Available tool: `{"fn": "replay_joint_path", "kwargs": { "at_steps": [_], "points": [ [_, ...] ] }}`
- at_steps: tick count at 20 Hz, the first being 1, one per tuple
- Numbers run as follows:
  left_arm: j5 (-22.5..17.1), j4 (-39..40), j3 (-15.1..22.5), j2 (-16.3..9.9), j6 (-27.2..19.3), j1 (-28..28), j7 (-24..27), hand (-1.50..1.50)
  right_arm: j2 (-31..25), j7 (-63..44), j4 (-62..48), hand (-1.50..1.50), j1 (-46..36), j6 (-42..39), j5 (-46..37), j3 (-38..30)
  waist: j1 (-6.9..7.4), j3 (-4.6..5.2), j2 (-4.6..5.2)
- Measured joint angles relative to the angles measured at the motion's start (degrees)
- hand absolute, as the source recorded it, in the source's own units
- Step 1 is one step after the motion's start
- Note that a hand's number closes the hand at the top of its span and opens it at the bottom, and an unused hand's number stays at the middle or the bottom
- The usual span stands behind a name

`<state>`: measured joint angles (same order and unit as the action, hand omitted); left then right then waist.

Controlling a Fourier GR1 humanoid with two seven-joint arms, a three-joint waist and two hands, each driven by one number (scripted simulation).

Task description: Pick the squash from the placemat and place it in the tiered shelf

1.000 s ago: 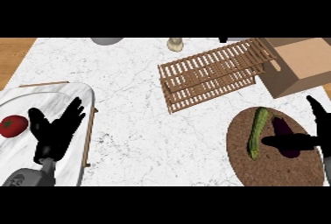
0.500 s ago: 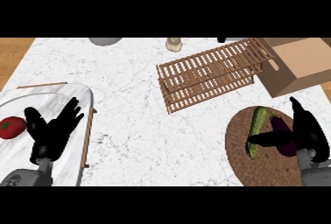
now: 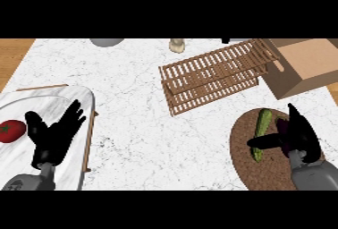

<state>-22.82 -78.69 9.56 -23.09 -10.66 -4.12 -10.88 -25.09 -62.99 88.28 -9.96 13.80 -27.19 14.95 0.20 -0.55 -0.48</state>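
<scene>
The right hand [image 3: 298, 134] is hovering open over the squash [image 3: 262, 133] on the placemat [image 3: 247, 165] at the worktop's right edge; the left hand [image 3: 55, 134] is resting open.

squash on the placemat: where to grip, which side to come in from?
Grip the squash around its middle, from above and its right side, fingers across the narrow width. It lies flat, long axis running near to far on the placemat, and the right hand is beside it there.

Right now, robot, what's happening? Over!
Right hand over the squash on the placemat, not curled round it. Left hand open, resting over the tray. Shelf unblocked.
</scene>
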Motion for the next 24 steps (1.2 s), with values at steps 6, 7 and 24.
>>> {"fn": "replay_joint_path", "kwargs": {
  "at_steps": [6,7,24],
  "points": [
    [0.5,0.2,-1.2,0.1,1.2,0.2,-0.1,0.00,3.0,1.3,-5.9,-1.50,-0.5,0.3,-4.2,-0.9,0.01,0.01,0.03],
    [0.7,0.4,-1.3,0.1,1.4,0.0,-0.4,0.00,3.1,1.4,-6.2,-1.50,-0.5,0.1,-4.6,-1.3,-0.04,-0.01,0.03],
    [3.8,-1.1,-3.4,2.8,2.1,0.5,-2.1,0.00,8.5,9.4,-17.8,1.50,-4.6,0.2,-8.5,-6.3,0.00,0.47,-0.18]
  ]
}}
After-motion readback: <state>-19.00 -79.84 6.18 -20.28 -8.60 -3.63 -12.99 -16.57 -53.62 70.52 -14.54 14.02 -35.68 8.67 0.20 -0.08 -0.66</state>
